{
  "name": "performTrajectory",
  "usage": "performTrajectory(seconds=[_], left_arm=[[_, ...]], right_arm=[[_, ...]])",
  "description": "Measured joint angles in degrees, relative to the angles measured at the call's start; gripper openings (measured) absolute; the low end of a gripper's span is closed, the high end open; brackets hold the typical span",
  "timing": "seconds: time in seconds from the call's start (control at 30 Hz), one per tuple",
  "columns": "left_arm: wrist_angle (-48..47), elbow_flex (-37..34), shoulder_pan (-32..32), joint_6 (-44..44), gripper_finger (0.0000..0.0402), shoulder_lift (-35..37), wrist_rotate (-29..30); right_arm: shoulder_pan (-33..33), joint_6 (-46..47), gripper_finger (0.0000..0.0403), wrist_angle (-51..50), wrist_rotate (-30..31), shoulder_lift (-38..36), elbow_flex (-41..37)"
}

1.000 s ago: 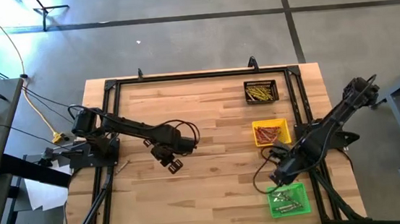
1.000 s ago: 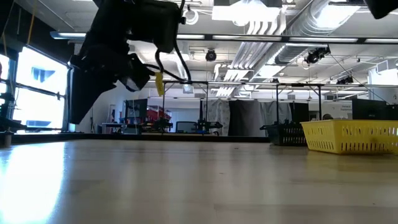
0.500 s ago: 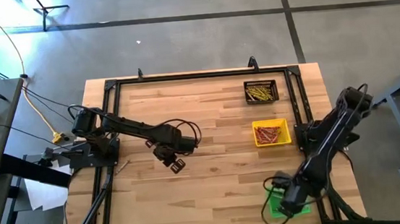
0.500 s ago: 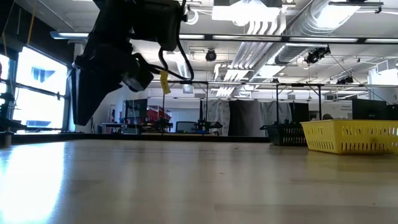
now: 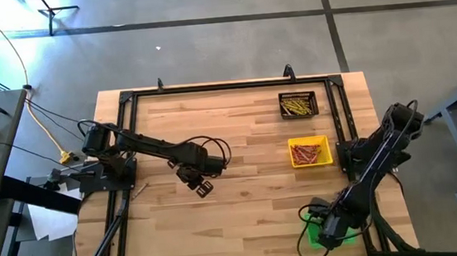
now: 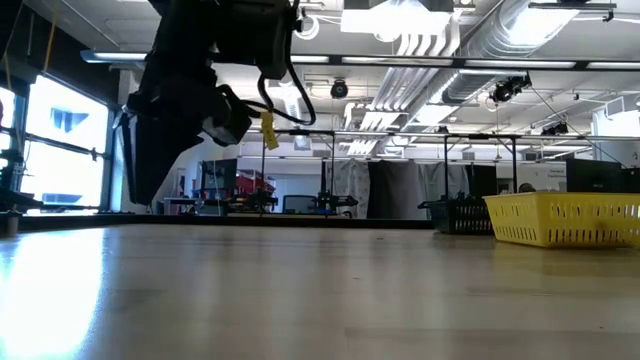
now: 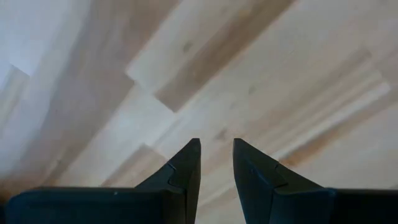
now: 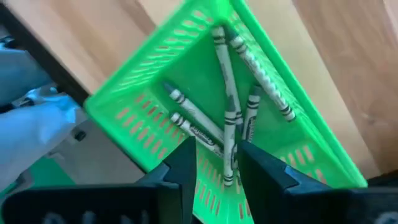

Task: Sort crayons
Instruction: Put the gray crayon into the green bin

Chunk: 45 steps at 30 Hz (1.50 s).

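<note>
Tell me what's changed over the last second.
The right gripper swung from beside the yellow tray to over the green tray and opened above the grey crayons. The left gripper hovers mid-table, barely shifted; trays unmoved.

The left arm stretches from its base at the table's left edge toward the middle, bent at the elbow. Its left gripper (image 5: 200, 186) hangs above the tabletop, pointing down, fingers (image 7: 186, 169) slightly parted with a narrow gap and nothing between them. The right arm reaches from its base at the right edge toward the near right corner. Its right gripper (image 5: 327, 232) points steeply down, fingers (image 8: 184, 168) apart, holding nothing.
</note>
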<state>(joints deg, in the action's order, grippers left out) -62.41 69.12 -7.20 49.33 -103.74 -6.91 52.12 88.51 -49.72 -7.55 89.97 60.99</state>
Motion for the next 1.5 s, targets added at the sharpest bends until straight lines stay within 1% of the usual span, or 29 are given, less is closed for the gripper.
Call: performTrajectory(seconds=[0.1, 0.23, 0.33, 0.43, 0.5, 0.57, 0.67, 0.77, 0.87, 0.97, 1.03, 1.13, 1.27, 1.3, 1.4, 1.47, 1.5], left_arm=[[1.6, 0.0, 0.0, 0.5, 0.0080, 0.0, 2.5], [8.2, 0.0, -0.5, -0.9, 0.0080, 0.3, 2.7], [15.4, 0.0, -1.7, -2.6, 0.0080, 1.6, 6.1], [17.8, 0.0, -2.1, -1.9, 0.0080, 3.9, 10.5], [13.8, 0.1, -2.0, -0.7, 0.0080, 5.7, 12.5], [4.1, 0.1, -2.2, 0.3, 0.0080, 8.0, 14.1], [-12.3, 0.0, -4.1, 4.4, 0.0080, 11.6, 16.2], [-22.1, -0.7, -7.7, 6.0, 0.0080, 16.3, 17.2], [-23.2, -5.0, -11.8, 9.3, 0.0080, 22.4, 14.0], [-22.5, -11.3, -14.8, 15.5, 0.0080, 29.1, 10.5], [-20.7, -15.6, -16.2, 19.2, 0.0080, 33.2, 8.5], [-16.8, -21.6, -17.7, 22.2, 0.0080, 37.9, 6.0], [-15.4, -28.0, -18.3, 23.7, 0.0080, 40.9, 5.1], [-16.3, -27.6, -18.3, 24.4, 0.0080, 40.7, 5.5], [-14.8, -27.1, -18.3, 24.7, 0.0080, 41.4, 7.3], [-15.4, -27.5, -18.3, 26.7, 0.0080, 41.1, 6.9], [-14.2, -27.3, -18.3, 27.5, 0.0080, 41.0, 6.4]], right_arm=[[0.0, -2.0, 0.0104, -0.7, 2.2, -2.7, 0.0], [-0.6, -4.6, 0.0104, -4.3, 6.3, -8.1, 0.0], [-1.8, -5.6, 0.0105, -10.0, 10.3, -12.2, 0.0], [-3.8, -6.6, 0.0105, -16.4, 13.9, -15.7, 0.0], [-5.4, -7.9, 0.0106, -20.2, 15.5, -17.5, 0.0], [-7.0, -9.6, 0.0106, -22.8, 16.8, -18.8, 0.0], [-9.2, -13.4, 0.0106, -25.3, 18.6, -20.0, 0.0], [-11.4, -17.7, 0.0106, -25.8, 20.8, -20.2, 0.0], [-14.2, -20.0, 0.0106, -25.6, 22.2, -20.2, 0.0], [-17.0, -20.9, 0.0106, -25.5, 23.0, -20.2, 0.0], [-18.9, -21.6, 0.0106, -25.1, 23.9, -20.2, 0.0], [-22.2, -22.1, 0.0106, -23.4, 24.3, -20.2, 0.0], [-26.4, -23.0, 0.0106, -19.4, 24.5, -20.2, 0.0], [-27.3, -23.3, 0.0106, -18.1, 24.5, -20.2, 0.0], [-29.9, -25.4, 0.0106, -13.6, 24.5, -20.2, 0.0], [-31.4, -26.2, 0.0106, -10.7, 24.4, -20.2, 0.0], [-32.1, -26.8, 0.0106, -9.4, 24.4, -20.2, 0.0]])
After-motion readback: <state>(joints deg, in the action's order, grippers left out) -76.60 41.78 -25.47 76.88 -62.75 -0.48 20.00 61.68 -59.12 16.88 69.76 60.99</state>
